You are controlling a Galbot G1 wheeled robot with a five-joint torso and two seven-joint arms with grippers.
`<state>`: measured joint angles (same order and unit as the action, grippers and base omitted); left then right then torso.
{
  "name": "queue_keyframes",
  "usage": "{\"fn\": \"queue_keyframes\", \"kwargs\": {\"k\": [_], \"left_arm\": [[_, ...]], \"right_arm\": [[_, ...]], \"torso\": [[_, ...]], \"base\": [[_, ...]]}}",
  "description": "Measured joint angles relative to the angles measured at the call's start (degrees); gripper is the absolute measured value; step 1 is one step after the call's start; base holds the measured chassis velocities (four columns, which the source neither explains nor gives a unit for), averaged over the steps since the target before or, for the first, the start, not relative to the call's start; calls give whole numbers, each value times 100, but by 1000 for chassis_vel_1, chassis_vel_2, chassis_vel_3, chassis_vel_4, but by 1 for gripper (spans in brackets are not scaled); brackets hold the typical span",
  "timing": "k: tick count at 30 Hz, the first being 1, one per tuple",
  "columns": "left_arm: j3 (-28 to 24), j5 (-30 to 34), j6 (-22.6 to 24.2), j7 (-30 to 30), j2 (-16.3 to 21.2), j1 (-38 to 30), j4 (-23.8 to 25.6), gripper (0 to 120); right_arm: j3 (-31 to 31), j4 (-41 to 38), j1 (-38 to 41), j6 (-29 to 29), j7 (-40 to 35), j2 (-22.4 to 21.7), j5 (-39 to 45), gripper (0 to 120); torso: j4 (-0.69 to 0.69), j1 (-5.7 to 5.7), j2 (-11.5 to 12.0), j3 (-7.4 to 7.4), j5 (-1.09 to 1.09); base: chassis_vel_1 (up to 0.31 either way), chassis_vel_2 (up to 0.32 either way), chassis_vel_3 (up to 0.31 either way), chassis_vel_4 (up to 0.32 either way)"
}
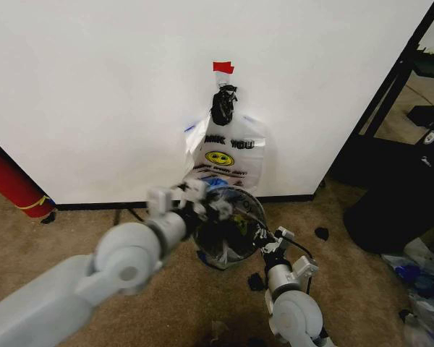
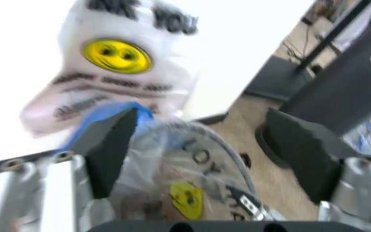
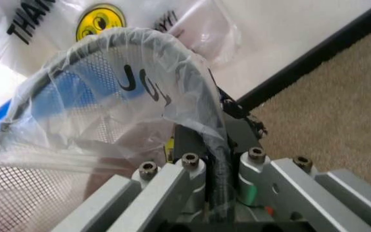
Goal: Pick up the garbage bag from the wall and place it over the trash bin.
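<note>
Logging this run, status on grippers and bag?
Left gripper open above trash bin. Right gripper shut on bin's rim and its liner. Garbage bag hangs on wall. Nothing blocking.

A plain white wall (image 1: 94, 87) meets brown carpet (image 1: 72, 231) along a black baseboard (image 1: 94, 205). A black frame (image 1: 390, 87) stands rightward; a red cylinder (image 1: 11, 181) leans left.

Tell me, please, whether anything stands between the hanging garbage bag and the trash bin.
Yes: another bag covers the trash bin, pinched by the right tool; the open left tool hovers by the garbage bag.
</note>
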<state>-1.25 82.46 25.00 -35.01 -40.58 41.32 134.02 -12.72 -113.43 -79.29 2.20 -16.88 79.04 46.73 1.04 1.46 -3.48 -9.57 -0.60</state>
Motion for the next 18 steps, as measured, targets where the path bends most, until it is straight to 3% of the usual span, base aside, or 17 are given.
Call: {"fn": "queue_keyframes", "kwargs": {"k": [5, 13, 18], "left_arm": [[522, 296, -16, -50, 138, 243, -156, 99], [829, 1195, 73, -69, 199, 366, -817, 100], [801, 1252, 75, 109, 75, 441, -1191, 98]], "right_arm": [[-8, 27, -40, -42, 100, -69, 45, 0], [-6, -93, -105, -50, 102, -172, -109, 0], [-7, -218, -161, -52, 58, -193, -251, 0]], "torso": [[0, 0, 0, 0, 1], [0, 0, 0, -1, 1], [0, 1, 0, -1, 2]], "base": [[0, 0, 0, 0], [0, 0, 0, 0], [0, 0, 0, 0]]}}
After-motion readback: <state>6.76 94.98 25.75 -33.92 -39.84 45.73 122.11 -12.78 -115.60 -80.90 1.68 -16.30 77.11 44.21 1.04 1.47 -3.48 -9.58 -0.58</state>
